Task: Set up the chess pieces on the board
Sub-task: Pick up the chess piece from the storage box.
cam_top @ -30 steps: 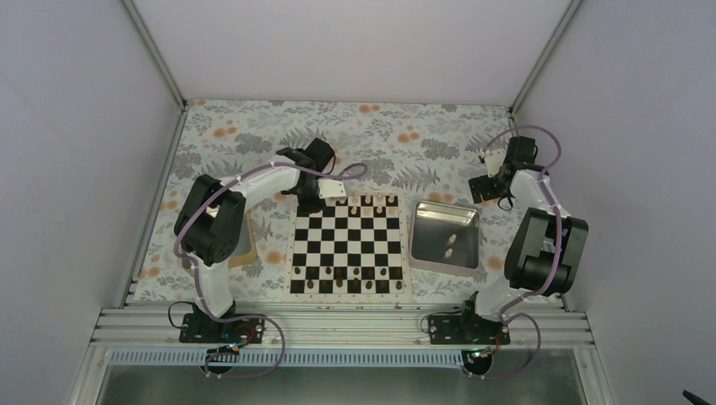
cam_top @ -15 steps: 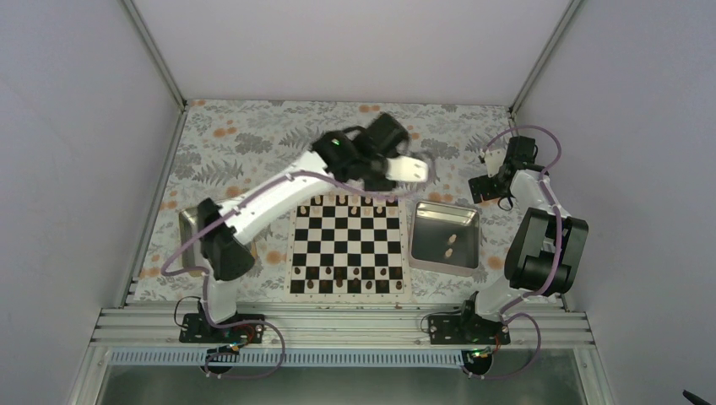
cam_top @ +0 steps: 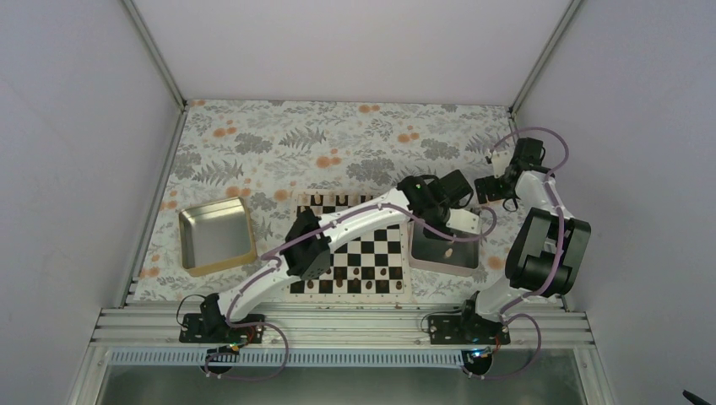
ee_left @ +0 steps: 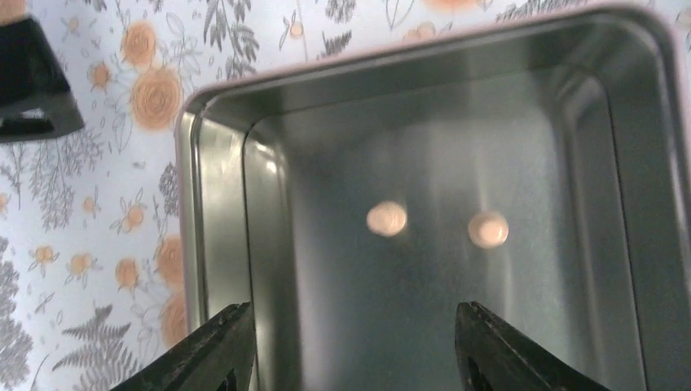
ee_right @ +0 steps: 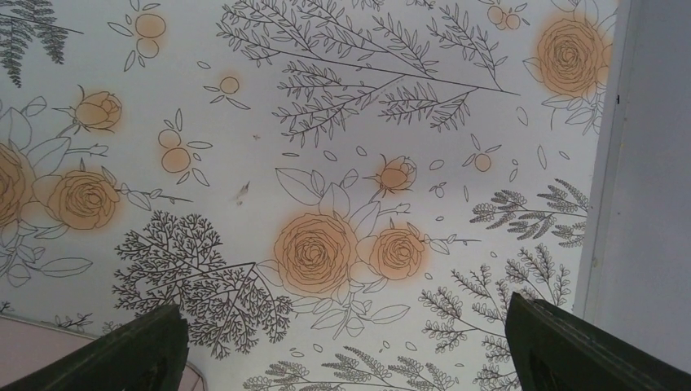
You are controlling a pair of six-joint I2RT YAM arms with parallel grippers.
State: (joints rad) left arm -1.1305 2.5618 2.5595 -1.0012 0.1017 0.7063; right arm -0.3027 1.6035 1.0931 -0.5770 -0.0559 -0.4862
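1. The left gripper (ee_left: 354,346) hangs right over the steel tray (ee_left: 189,204). That tray sits just beside the right edge of the board (cam_top: 384,251). The left arm stretches across the board to get there.
2. Its 2 fingers are apart, and nothing is between them. I think they are spread so they can go down around a piece.
3. There are 2 pale chess pieces (ee_left: 386,218) in that tray, near each other but not touching. From above they look like small round dots, so I cannot tell if they stand up or lie down.
4. The piece on the left sits more in line with the gap between the fingers than the other piece (ee_left: 489,230). It looks like the one to be picked next.
5. More pale pieces stand in the far row (cam_top: 325,201) of the board. Dark pieces (cam_top: 355,272) stand on the near side. So the 2 in the tray likely belong at the far side too.
6. The right gripper (ee_right: 346,342) hangs over the flowery tabletop (ee_right: 244,98) beyond the tray. Its fingers are wide apart and hold nothing. It seems parked there so the 2 arms do not bump.
7. The pieces are tiny. A finger that comes down a bit off could knock one over or push it away.
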